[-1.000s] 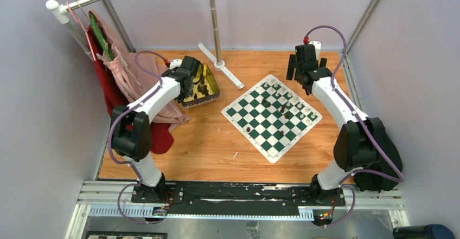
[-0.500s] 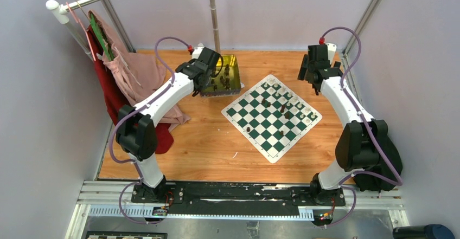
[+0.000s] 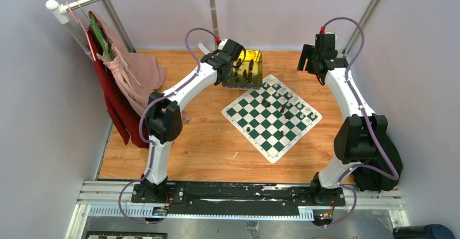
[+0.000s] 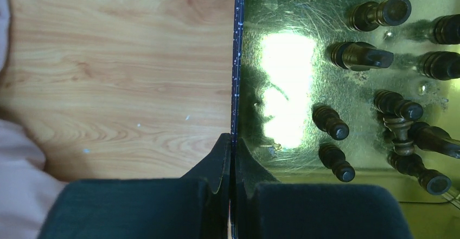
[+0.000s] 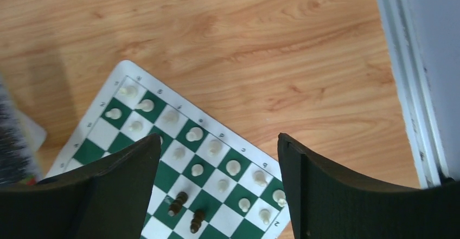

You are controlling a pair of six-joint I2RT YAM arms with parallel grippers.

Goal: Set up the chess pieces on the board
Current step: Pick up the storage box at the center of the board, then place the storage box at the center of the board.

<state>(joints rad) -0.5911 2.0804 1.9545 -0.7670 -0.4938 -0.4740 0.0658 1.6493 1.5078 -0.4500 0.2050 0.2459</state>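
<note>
Top view: board [image 3: 269, 136] flat on wooden table [image 3: 206, 141]. White pieces [image 3: 297, 105] along board's far-right side. Left claw [image 3: 235, 68] holds gold tin [image 3: 254, 60] at board's far-left edge, dark pieces [image 3: 245, 75] inside; few more mid-board. Right claw [image 3: 313, 65] beyond board's far-right side.
Left wrist: claw clamped on tin's thin wall.
Right wrist: jaws wide apart, nothing between; board below.

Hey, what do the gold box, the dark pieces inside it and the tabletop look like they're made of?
Gold box: probably thin metal, mirror-shiny, judging by the bright glare and fine scratches. Dark pieces: varnished turned wood or glossy brown plastic, hard to tell; ringed collars catch soft highlights. Tabletop: wood or wood-look laminate, visible grain, low sheen.
</note>
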